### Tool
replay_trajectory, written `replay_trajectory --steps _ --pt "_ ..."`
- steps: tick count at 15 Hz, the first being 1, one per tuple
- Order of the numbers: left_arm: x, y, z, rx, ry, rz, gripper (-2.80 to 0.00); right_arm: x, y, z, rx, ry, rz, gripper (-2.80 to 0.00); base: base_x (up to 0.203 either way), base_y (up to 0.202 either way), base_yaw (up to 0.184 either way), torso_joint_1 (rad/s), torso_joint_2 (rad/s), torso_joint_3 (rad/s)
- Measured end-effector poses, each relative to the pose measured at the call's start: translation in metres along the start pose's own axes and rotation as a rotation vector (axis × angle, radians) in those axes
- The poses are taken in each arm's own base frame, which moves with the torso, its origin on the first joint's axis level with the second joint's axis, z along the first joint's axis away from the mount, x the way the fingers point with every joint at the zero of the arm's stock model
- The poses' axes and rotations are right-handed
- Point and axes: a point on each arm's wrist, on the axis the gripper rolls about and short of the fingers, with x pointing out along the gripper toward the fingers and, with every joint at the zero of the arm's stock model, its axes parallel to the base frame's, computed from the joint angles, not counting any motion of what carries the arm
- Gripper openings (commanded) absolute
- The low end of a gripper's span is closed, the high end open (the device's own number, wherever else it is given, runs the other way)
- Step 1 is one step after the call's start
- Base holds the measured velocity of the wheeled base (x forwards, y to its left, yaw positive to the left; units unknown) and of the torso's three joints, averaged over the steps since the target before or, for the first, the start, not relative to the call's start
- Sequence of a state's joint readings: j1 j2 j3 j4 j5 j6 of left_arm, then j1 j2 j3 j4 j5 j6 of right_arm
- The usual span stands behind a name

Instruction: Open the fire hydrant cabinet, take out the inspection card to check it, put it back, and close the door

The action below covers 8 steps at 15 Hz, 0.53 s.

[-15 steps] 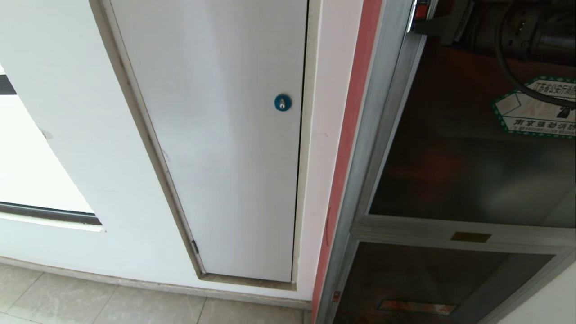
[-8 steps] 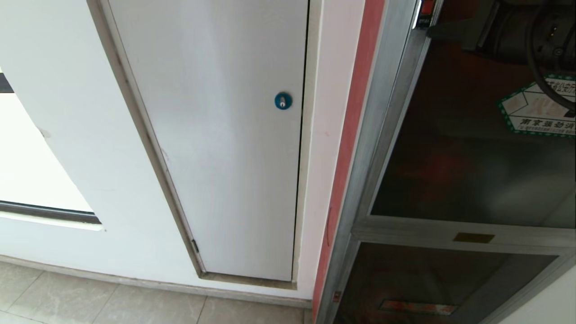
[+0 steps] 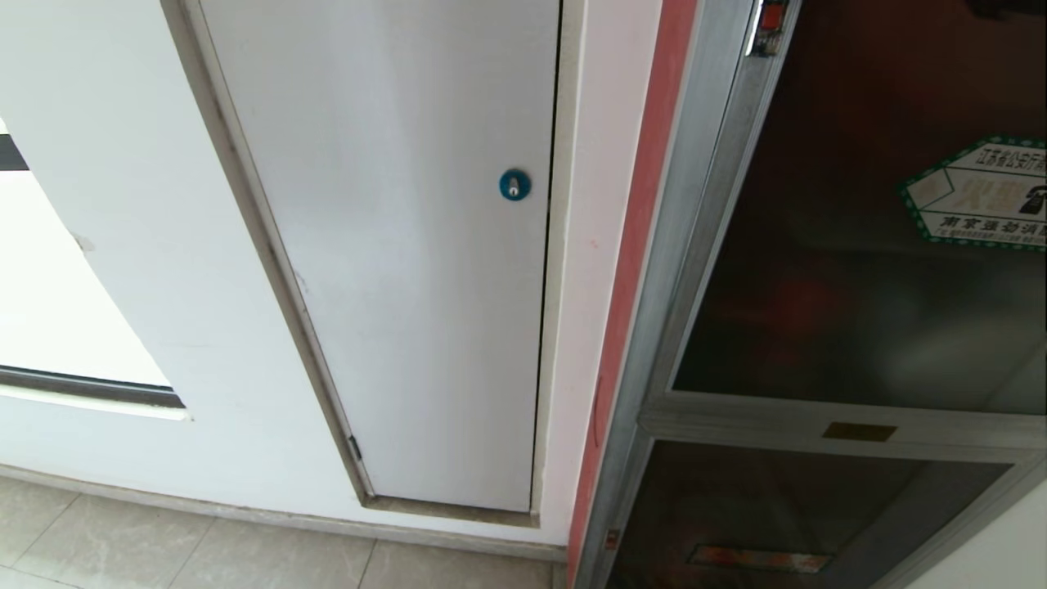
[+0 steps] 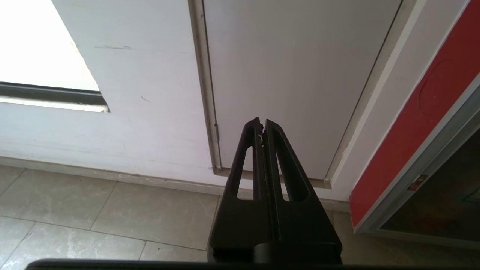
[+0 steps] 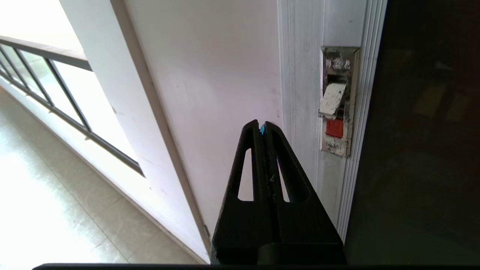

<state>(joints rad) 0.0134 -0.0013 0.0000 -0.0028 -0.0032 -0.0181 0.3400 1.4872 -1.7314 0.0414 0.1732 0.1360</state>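
Though dim, one door (image 3: 859, 245), shut.

Bright daylight, blown-out window (image 3: 49, 311), dim glass door (image 3: 859, 270), sharp focus

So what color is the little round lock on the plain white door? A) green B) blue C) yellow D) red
B: the round lock on the white panel door is blue, with a small silver keyhole in its middle.

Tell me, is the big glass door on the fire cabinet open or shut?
Shut. The door sits flush in its silver frame, and its latch isn't pulled.
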Motion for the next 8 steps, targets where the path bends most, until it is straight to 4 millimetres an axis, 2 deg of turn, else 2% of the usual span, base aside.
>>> replay_trajectory --steps 3,8 --pt "0.0 0.0 0.0 0.0 0.0 0.0 -2.8 0.007 0.001 0.009 0.0 -0.002 0.002 -2.8 0.0 0.0 0.0 0.0 0.0 0.0" --pt "0.0 0.0 0.0 0.0 0.0 0.0 -2.8 0.03 -0.004 0.003 0.002 0.009 -0.016 -2.8 0.0 0.0 0.0 0.0 0.0 0.0"
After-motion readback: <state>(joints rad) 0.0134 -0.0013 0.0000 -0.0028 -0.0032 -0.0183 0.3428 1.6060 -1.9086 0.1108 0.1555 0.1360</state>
